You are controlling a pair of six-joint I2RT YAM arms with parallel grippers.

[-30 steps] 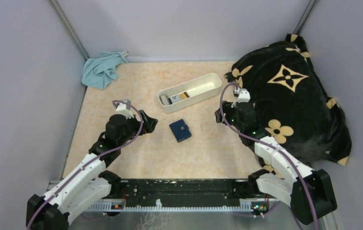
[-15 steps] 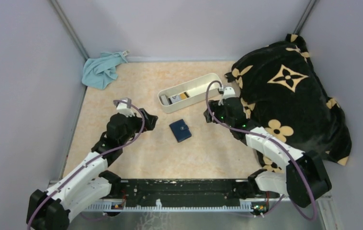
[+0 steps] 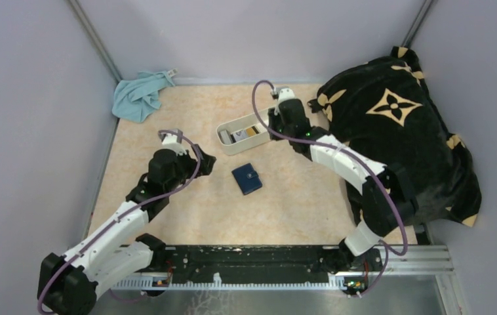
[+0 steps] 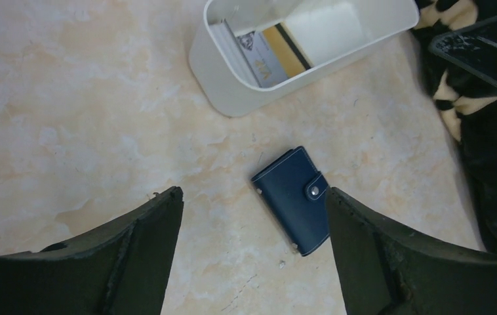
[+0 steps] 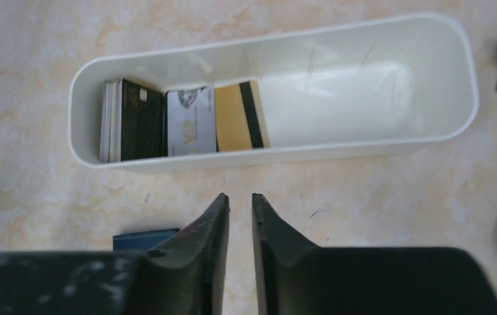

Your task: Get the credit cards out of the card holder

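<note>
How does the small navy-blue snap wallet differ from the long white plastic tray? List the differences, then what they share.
The navy wallet is dark, small and squarish; the white tray is pale, long and much bigger. The wallet is folded shut with its snap fastened, contents hidden; the tray is open-topped, with cards showing at one end. Both rest on the beige table, apart from each other.

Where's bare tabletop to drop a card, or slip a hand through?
Free: the stretch between the blue cloth and the white tray; the wide strip between the wallet and the black base rail. Crowded: tray to wallet, with the left gripper beside the wallet and the right gripper at the tray. The blanket fills the right side.
</note>
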